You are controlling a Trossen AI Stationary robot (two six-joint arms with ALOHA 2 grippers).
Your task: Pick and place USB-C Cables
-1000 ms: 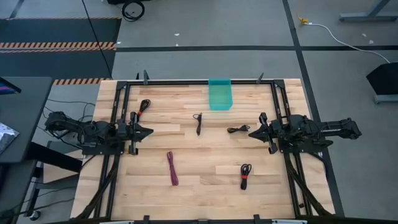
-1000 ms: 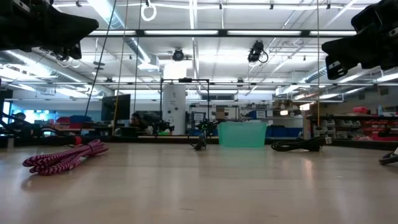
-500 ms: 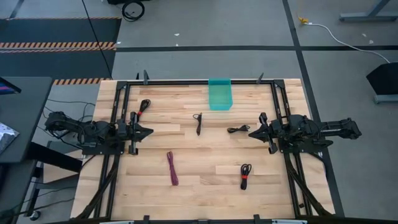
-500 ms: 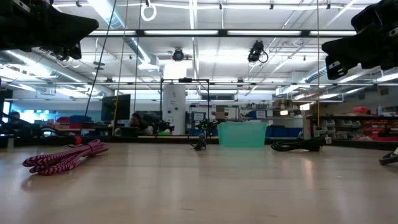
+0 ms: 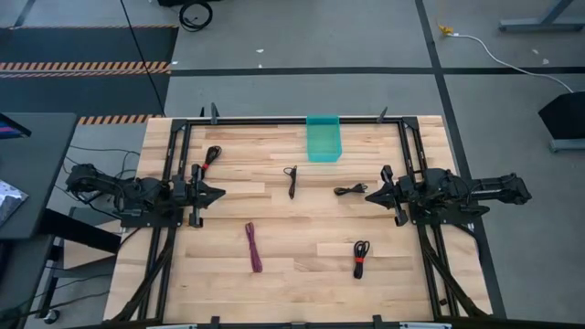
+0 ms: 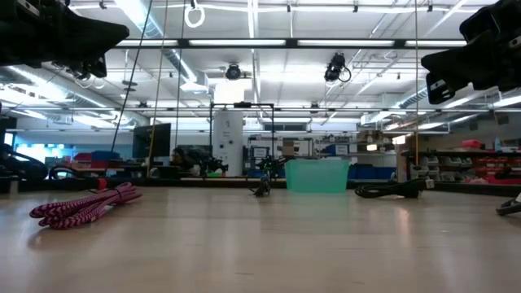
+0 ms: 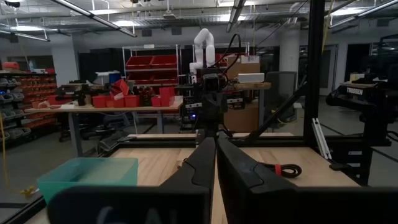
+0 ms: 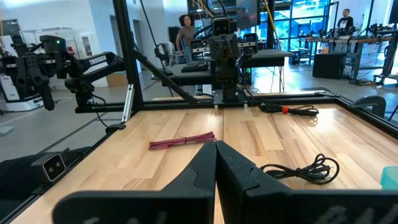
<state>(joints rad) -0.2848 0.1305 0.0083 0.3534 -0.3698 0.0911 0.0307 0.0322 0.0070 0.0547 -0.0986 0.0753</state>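
Note:
Five cables lie apart on the wooden table in the high view: a black one with a red tie [image 5: 212, 155] near the far left, a black one [image 5: 292, 180] in the middle, a black coil [image 5: 350, 190], a purple-magenta bundle [image 5: 253, 247], and a black one with a red tie [image 5: 360, 259] near the front. My left gripper [image 5: 218, 193] hovers shut at the table's left side. My right gripper [image 5: 370, 195] hovers shut at the right side, just right of the black coil. The wrist views show each pair of fingers closed together, left [image 7: 215, 155] and right [image 8: 215, 149].
A translucent teal bin [image 5: 323, 139] stands at the middle of the table's far edge. A black metal frame [image 5: 274, 120] runs around the table's far and side edges. Bare wood lies between the cables. People show in the room beyond, in the right wrist view.

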